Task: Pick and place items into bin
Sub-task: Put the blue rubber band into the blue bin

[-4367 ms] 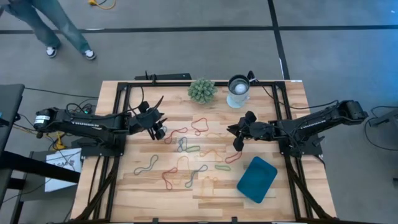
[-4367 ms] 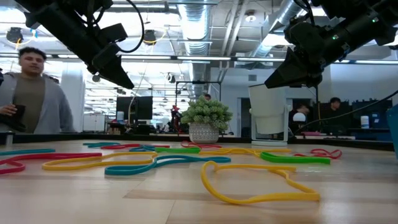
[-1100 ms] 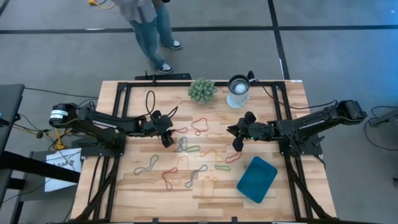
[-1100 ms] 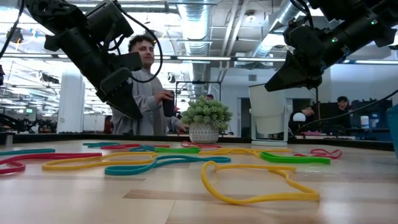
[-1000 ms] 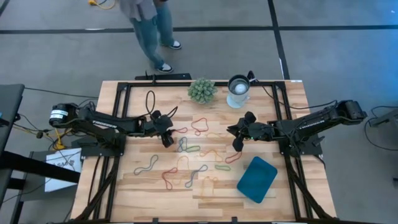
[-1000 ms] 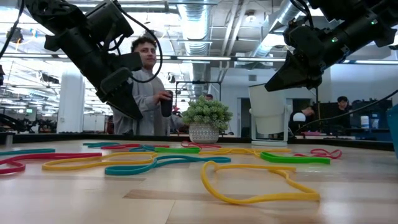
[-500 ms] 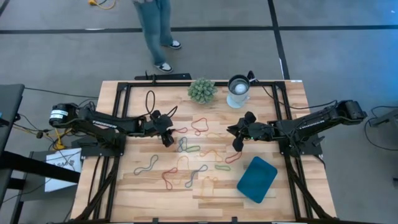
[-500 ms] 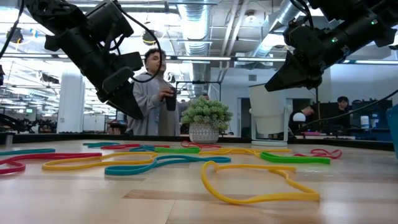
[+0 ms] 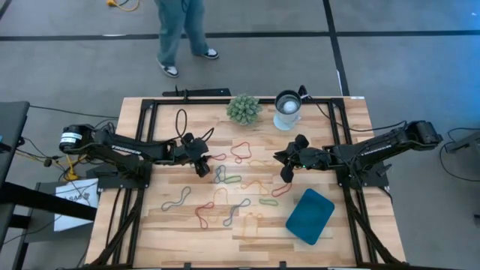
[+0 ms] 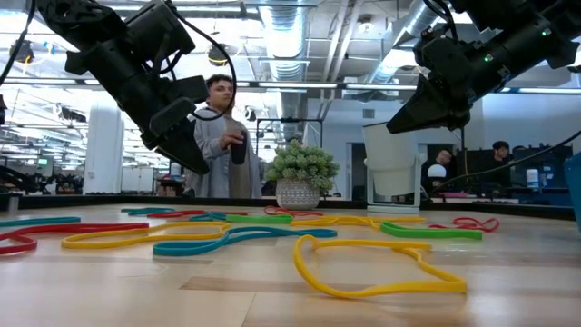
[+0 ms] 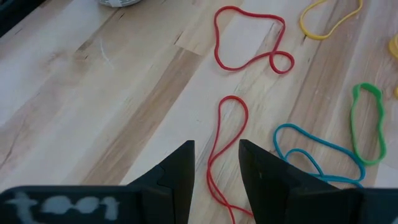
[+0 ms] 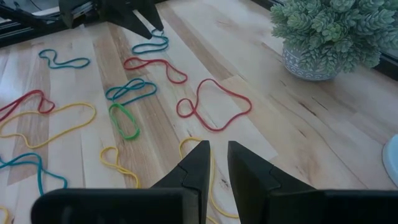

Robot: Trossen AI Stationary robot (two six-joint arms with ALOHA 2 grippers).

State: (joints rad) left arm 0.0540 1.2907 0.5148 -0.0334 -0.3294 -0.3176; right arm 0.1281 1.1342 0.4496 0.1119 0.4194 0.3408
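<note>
No bands lie in the bin (image 9: 310, 215); the left gripper (image 11: 216, 163), narrowly parted, straddles a red band (image 11: 224, 149), while the right gripper (image 12: 217, 163), narrowly parted, hovers empty.

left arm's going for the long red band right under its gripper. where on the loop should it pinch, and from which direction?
Pinch one side strand near the middle of the long red band, coming straight down from above. The band lies flat on the table as a narrow, elongated loop, and the left gripper hangs open straddling it already. The near strand is free of the blue band beside it, so closing there should catch red only.
</note>
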